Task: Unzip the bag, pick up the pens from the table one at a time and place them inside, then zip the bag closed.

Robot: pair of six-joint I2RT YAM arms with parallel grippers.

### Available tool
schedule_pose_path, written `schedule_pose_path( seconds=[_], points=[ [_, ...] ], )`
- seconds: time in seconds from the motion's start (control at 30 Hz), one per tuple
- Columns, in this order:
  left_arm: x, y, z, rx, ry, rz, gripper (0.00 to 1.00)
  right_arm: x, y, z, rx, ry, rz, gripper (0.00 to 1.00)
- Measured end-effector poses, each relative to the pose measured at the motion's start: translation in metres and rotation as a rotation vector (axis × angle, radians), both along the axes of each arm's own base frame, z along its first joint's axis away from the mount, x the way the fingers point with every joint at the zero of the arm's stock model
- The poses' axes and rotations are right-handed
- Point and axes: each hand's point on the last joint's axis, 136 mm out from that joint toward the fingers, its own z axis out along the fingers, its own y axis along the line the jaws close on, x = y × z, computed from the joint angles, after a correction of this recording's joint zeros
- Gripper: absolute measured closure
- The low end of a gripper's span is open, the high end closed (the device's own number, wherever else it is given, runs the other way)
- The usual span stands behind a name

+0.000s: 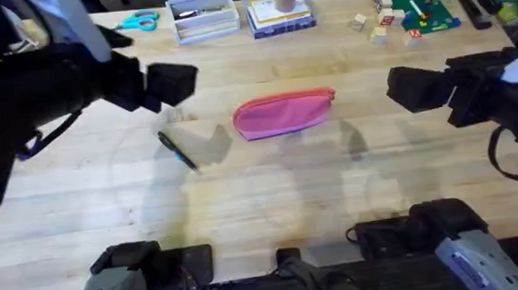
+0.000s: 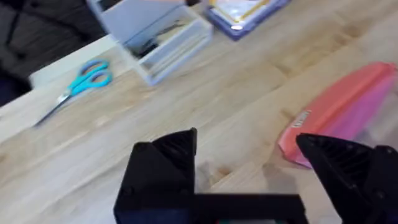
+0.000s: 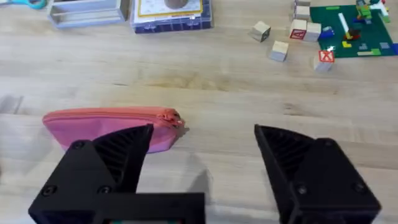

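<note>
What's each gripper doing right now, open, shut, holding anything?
Left gripper: open, empty, above the table left of the bag.
Right gripper: open, empty, near the bag's zipper-pull end.

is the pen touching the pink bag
Apart. In the overhead view the pen lies on the table beside the bag, on its left-arm side, with a strip of bare wood plainly between them.

Probably a lab: plank worktop point(image 1: 271, 206), scissors point(image 1: 139, 22), toy blocks point(image 1: 379, 25).
</note>
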Motion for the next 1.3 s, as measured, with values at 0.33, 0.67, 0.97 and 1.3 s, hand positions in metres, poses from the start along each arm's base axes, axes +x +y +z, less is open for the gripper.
schedule_pose_path(
  seconds=[0.33,0.67,0.97,1.3],
  points=[
    [-0.039,-0.094,-0.054,0.185,0.046,-0.61,0.008,0.0,0.0,-0.001,0.0,0.004,0.0,0.003],
    [-0.036,-0.108,-0.104,0.242,0.153,-0.743,0.008,0.0,0.0,-0.001,0.0,0.004,0.0,0.004],
    [-0.021,-0.121,-0.143,0.217,0.203,-0.819,0.008,0.0,0.0,-0.001,0.0,0.004,0.0,0.003],
    [-0.023,-0.128,-0.162,0.166,0.256,-0.856,0.007,0.0,0.0,-0.001,0.0,0.004,0.0,0.004]
  ],
)
